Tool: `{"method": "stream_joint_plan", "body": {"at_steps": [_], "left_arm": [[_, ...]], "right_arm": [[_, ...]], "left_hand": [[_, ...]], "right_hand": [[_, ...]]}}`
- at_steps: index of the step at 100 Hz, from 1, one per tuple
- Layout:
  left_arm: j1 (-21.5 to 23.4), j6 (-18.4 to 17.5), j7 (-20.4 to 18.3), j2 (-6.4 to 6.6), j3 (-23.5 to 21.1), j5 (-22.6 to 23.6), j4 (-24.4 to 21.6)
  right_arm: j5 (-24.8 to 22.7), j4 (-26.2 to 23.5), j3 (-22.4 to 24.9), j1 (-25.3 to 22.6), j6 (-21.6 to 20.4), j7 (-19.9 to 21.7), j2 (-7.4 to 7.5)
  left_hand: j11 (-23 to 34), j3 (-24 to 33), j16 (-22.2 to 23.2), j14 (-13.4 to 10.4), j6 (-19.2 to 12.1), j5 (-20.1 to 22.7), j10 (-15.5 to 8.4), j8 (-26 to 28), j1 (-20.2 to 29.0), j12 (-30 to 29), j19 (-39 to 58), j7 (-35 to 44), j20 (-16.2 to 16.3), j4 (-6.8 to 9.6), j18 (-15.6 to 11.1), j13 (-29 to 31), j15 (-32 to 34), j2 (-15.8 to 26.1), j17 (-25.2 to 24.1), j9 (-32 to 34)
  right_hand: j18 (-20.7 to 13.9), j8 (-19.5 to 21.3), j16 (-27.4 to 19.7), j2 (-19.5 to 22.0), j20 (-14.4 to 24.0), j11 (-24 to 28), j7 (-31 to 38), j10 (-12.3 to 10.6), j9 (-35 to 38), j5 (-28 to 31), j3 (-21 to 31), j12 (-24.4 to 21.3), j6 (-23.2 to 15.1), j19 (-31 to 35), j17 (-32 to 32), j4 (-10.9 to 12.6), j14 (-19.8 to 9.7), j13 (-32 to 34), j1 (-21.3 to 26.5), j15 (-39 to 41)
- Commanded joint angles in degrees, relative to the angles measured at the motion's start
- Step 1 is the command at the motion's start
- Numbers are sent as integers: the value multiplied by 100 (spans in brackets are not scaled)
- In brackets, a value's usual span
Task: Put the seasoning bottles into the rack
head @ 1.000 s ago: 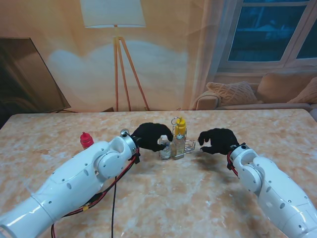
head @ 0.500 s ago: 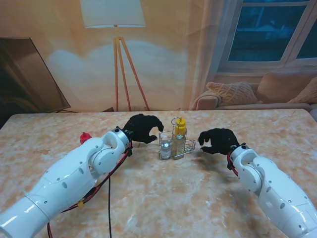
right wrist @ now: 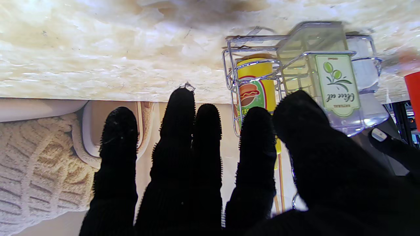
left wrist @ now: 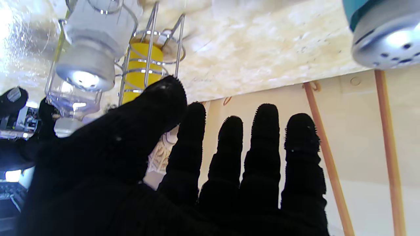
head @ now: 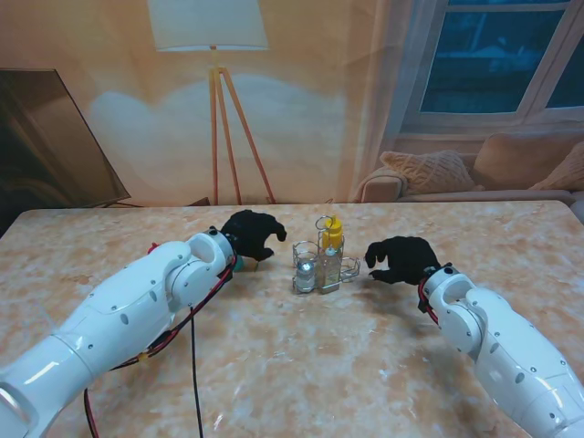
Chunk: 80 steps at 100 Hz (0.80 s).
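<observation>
Nearest, the left hand [head: 250, 234] and right hand [head: 400, 258] hovered over the marble table [head: 301, 365], fingers apart, holding nothing, on either side of the wire rack [head: 321, 266], both apart from it. Midway across the table stood that rack, holding a clear shaker [head: 305, 271], an olive oil bottle [right wrist: 331, 75] and a yellow bottle [head: 334, 234]. Toward the left edge, a red-capped bottle [head: 152, 247] showed just behind the left arm.

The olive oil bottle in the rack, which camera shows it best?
The right wrist view: the olive oil bottle sits at its upper right, label readable. The stand view shows it small in the rack. In the left wrist view I cannot make it out.
</observation>
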Motion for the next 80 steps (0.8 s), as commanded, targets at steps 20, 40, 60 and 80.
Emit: {"method": "stream_joint_plan", "body": {"at_steps": [20,40,60,80], "left_arm": [[-335,-33,-639,68,267,-138,139],[-505,-119,-1012,149,396,-120,171],[-565,-262,-1099,233,405,120,148],[-625,-409,-1239,307,386,259,159]], "right_arm": [[-16,5,6,-44,9,71,-18],[-25,2,28,-57,7,61,-16],[-22,5,26,-52,0,66,-16],[-10,13,17,-42,-2,77,-17]], "left_hand": [[-311,246,-585,271,236,-198,280,-295,-196,-332,-291,-671,-589,57,85,-363,-350,-199,-174,-352],[-458,367,-765,363,235,-213,253,-319,-406,-439,-390,-849,-824,28,171,-572,-430,-350,-348,-527],[-496,458,-784,518,130,-225,104,-321,-478,-447,-402,-902,-867,14,232,-591,-421,-508,-378,-611],[-506,577,-811,606,0,-306,-119,-316,-488,-438,-385,-909,-902,-16,255,-573,-412,-657,-311,-755]], "right_hand": [[73,0,-6,-67,-54,58,47,30,88,44,130,40,-53,114,-33,42,-49,35,68,52],[77,-2,-6,-73,-55,60,46,19,89,41,134,41,-53,113,-31,39,-49,35,65,52],[77,-5,-6,-72,-54,56,41,25,82,35,135,39,-55,114,-25,36,-52,36,60,51],[73,-4,-6,-78,-54,59,43,22,91,38,138,40,-63,112,-31,34,-51,35,58,49]]}}
